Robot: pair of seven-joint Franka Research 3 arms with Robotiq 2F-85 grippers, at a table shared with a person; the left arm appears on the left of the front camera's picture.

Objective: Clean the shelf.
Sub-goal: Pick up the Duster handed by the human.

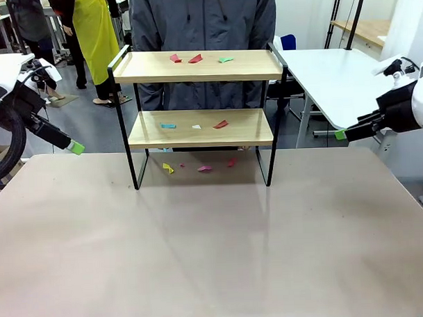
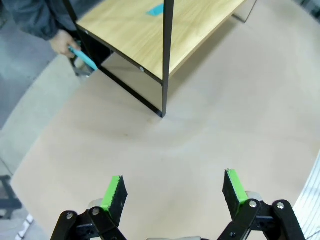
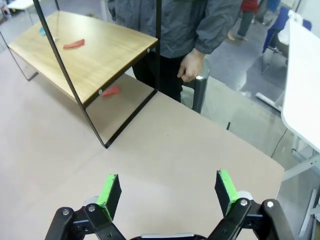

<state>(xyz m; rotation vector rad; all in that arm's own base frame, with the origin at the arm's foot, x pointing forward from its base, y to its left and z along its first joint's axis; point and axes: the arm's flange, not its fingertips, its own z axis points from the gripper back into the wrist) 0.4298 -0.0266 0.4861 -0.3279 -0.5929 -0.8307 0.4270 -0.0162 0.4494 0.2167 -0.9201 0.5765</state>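
Observation:
The shelf stands at the far middle of the table, two light wooden boards in a thin black frame. Small paper scraps lie on it: red and green on the top board, blue, white and red on the lower. More scraps lie on the table under it. My left gripper hovers open at the table's left edge, holding nothing. My right gripper hangs open off the right side. The left wrist view has the open left gripper above bare tabletop, the shelf ahead. The right gripper likewise faces the shelf.
A person stands right behind the shelf, one hand hanging near its right end and the other hand holding a teal object. A white table stands at the back right. The beige tabletop stretches in front of the shelf.

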